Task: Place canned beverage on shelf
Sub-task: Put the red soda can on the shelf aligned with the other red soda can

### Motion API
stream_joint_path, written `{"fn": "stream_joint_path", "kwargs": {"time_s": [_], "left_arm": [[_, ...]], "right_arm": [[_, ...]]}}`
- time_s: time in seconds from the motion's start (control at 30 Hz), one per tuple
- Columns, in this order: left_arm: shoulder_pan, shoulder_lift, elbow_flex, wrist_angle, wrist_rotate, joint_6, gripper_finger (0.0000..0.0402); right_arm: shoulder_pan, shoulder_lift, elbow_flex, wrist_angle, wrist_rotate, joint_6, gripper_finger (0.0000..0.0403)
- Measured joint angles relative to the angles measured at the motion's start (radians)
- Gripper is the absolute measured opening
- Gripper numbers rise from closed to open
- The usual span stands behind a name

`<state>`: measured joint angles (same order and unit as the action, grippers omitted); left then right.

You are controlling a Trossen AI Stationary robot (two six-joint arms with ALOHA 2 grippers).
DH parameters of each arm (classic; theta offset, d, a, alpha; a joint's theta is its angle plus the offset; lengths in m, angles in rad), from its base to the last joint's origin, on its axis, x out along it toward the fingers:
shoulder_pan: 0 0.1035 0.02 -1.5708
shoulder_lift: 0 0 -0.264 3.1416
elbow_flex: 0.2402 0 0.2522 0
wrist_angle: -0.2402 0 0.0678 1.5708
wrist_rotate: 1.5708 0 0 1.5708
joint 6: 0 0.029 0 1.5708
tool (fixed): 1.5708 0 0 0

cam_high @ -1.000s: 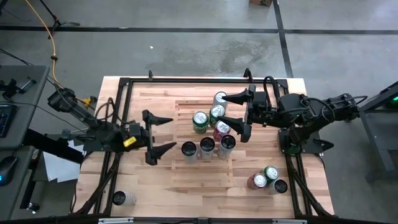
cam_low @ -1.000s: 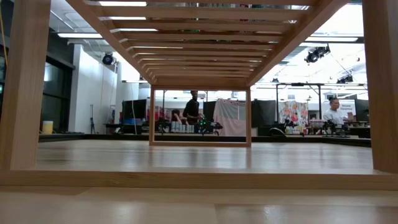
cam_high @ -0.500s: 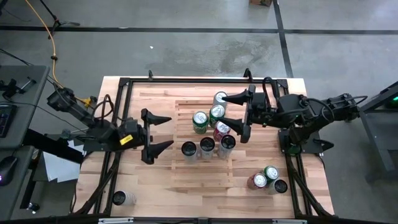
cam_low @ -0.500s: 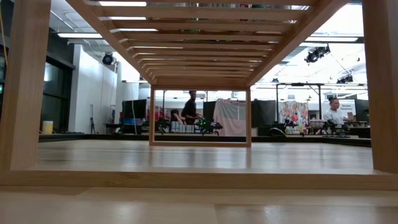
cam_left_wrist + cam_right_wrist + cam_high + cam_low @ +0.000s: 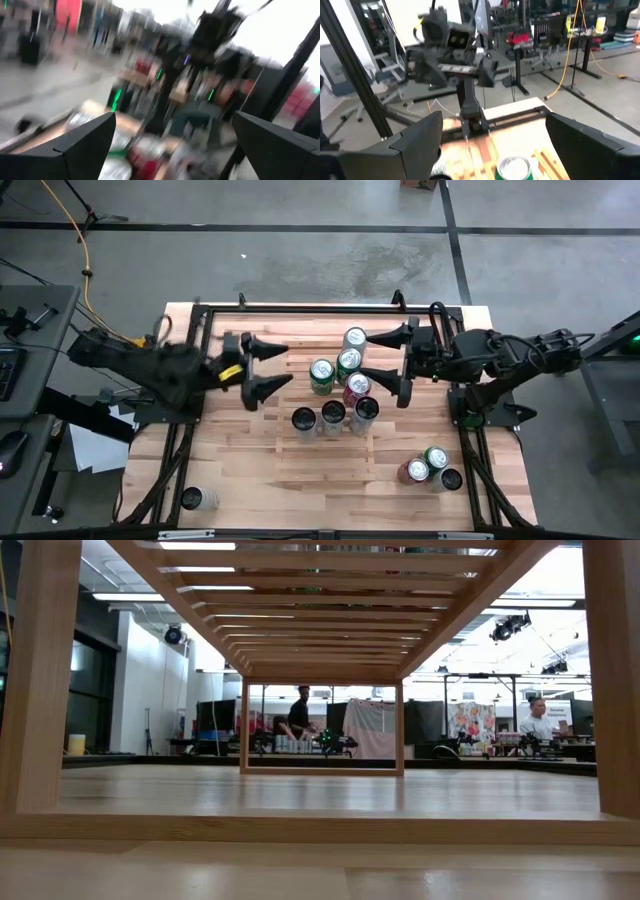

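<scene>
Several cans stand upright on the slatted shelf (image 5: 322,462) in the middle of the table, among them a silver-topped can (image 5: 354,338), two green cans (image 5: 348,360) (image 5: 321,372) and a red one (image 5: 357,388). My right gripper (image 5: 367,356) is open and level above the cans' right side. One can top (image 5: 514,167) shows below and between its fingers. My left gripper (image 5: 278,366) is open and level, left of the cans and apart from them. Its wrist view is blurred. Neither gripper holds anything.
Three more cans (image 5: 432,467) stand on the tabletop at the near right, and one can (image 5: 190,498) at the near left corner. A black frame (image 5: 300,308) runs along the table's edges. The low view looks under the wooden shelf (image 5: 320,670).
My left gripper has swung toward the table's far edge and a little to the right, nearer the cans. It has rolled about its own axis and stays open. The cans have not moved.
</scene>
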<state>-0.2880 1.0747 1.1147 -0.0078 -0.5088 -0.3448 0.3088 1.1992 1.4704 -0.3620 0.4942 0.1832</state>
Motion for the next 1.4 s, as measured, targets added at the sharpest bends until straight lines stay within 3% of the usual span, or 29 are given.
{"fn": "stream_joint_path", "kwargs": {"time_s": [0.13,0.33,0.5,0.8,1.4], "left_arm": [[0.076,0.032,0.154,-0.346,0.107,-0.066,0.0392],[0.027,0.014,0.190,-0.443,0.212,-0.085,0.0392],[-0.072,0.002,0.190,-0.524,0.169,-0.132,0.0392],[-0.215,0.003,0.189,-0.572,-0.053,-0.151,0.0392],[-0.225,0.003,0.189,-0.572,-0.065,-0.151,0.0392]], "right_arm": [[0.002,-0.008,0.000,-0.069,0.000,0.038,0.0339],[0.002,-0.012,0.000,-0.188,0.000,0.107,0.0339],[0.002,-0.014,0.000,-0.257,0.000,0.162,0.0339],[0.002,-0.014,0.000,-0.278,0.000,0.188,0.0339],[0.002,-0.014,0.000,-0.278,0.000,0.203,0.0339]]}}
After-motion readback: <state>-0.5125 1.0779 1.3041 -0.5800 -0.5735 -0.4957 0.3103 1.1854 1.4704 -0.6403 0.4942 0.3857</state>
